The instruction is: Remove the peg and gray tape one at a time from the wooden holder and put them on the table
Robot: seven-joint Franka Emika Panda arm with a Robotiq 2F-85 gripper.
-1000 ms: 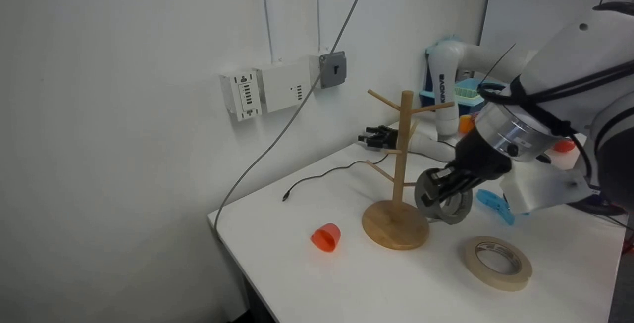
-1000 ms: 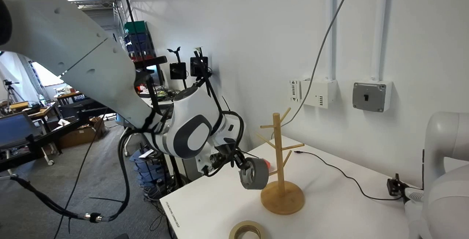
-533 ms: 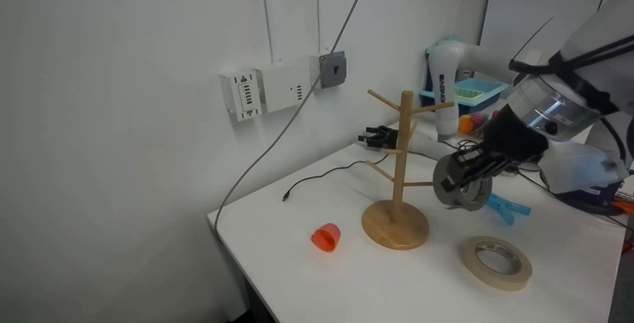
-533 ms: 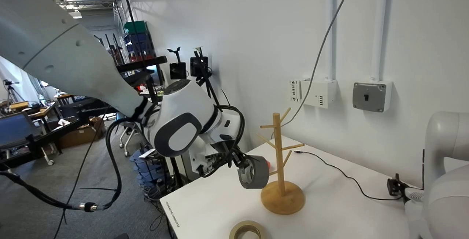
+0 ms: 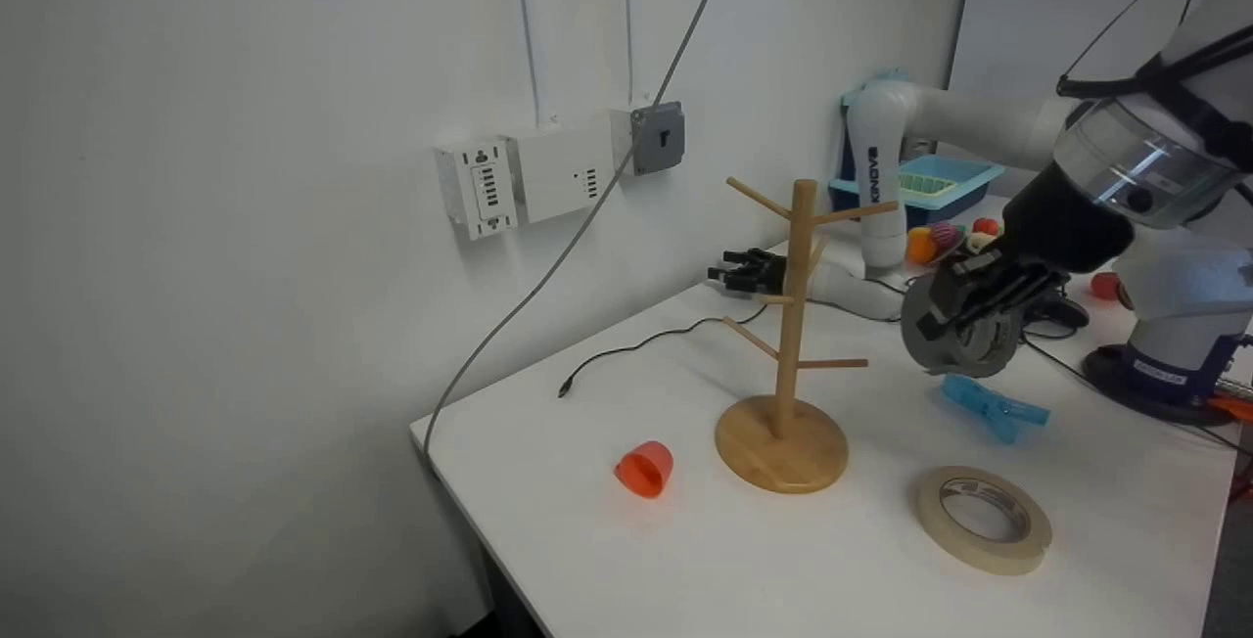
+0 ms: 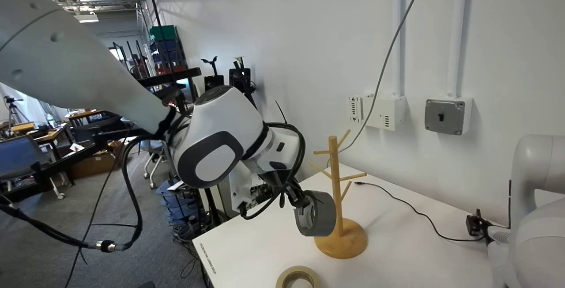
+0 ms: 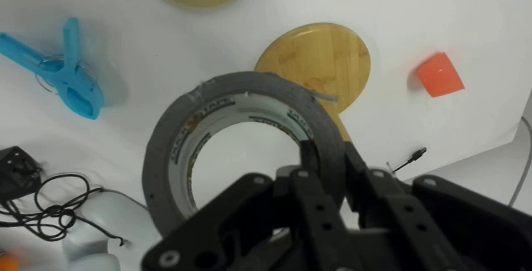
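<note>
My gripper [image 7: 331,154] is shut on the rim of the gray tape [image 7: 158,171], one finger inside the ring and one outside. In an exterior view, the gray tape [image 5: 945,362] hangs above the table [image 5: 734,560], off to the side of the wooden holder [image 5: 795,325] and apart from it. The wooden holder stands upright with bare branch arms. The light-blue peg [image 5: 994,408] lies on the table, below the held tape in that view. In the wrist view the peg [image 7: 77,86] is at the left and the holder's round base [image 7: 320,59] lies partly behind the tape.
A tan tape ring [image 5: 945,535] lies flat on the table near the peg. An orange-red cup [image 5: 646,470] rests beyond the holder. A thin black cable [image 5: 636,349] runs along the wall side, where a second white arm [image 5: 876,168] with a black gripper [image 5: 749,271] reaches over the table.
Still gripping the gray tape, my gripper has drawn away from the wooden holder and up a little. The peg, partly covered before, now shows whole in an exterior view.
</note>
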